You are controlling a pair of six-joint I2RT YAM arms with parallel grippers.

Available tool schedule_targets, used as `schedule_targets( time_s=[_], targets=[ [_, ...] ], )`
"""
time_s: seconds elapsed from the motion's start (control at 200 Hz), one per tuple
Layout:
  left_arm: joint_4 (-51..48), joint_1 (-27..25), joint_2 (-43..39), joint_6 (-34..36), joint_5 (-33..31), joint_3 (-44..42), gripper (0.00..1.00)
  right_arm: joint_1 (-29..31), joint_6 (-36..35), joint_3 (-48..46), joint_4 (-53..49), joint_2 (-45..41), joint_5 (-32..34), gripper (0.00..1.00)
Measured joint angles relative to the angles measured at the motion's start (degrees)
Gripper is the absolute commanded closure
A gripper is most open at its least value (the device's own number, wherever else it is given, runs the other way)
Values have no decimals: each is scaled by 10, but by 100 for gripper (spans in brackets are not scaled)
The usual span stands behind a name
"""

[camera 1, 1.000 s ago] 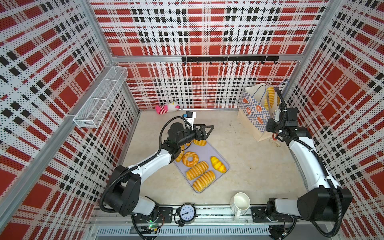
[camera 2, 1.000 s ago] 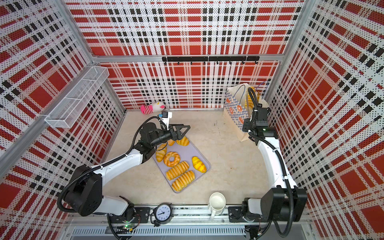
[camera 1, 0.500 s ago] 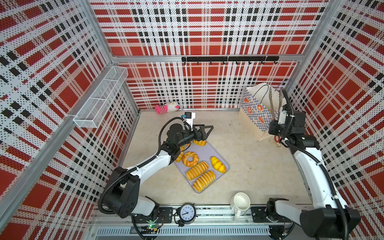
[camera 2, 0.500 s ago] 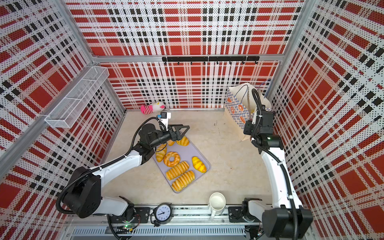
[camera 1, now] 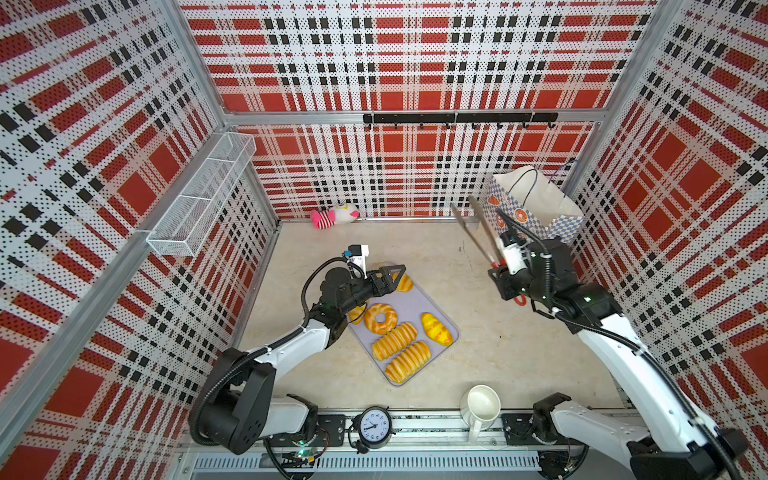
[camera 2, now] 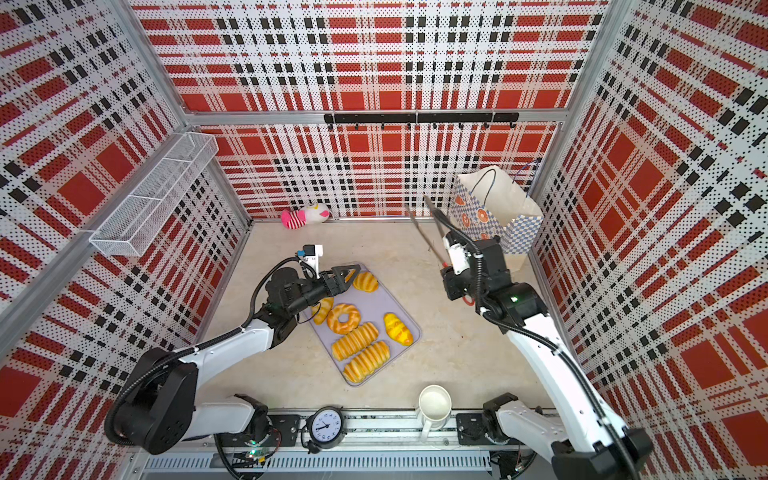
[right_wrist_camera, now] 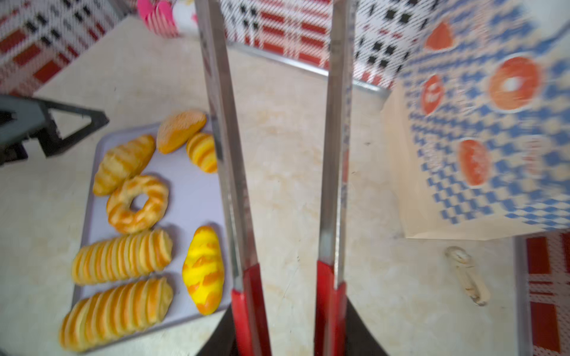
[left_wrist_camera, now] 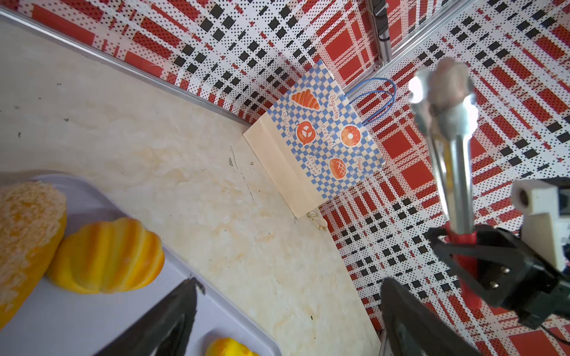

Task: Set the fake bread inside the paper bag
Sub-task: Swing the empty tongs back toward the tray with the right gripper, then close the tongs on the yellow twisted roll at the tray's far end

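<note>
steel tongs (right_wrist_camera: 336,154), clamped at their red handles in our right gripper (camera 1: 498,269), hang empty near the open bag (camera 1: 536,208), likely moving back toward the tray for more bread, while our left gripper (camera 1: 391,276) gapes empty over the tray (camera 1: 415,304) where the bread (camera 1: 394,336) lies.

Blue-and-white checked paper bag (left_wrist_camera: 320,145)
</note>
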Motion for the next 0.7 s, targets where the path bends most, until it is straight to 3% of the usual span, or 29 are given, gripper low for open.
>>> schedule_targets(
  time_s=[0.15,0.376,0.701],
  targets=[
    [-18,23,-40,-4,-17,-44,7,62,-22,0,-30,70,27,65],
    [-112,36,-71,12,-80,-57,3,78,-63,1,-36,127,60,65],
    [-127,38,-79,20,-88,-80,2,125,-114,8,-28,224,95,62]
  ],
)
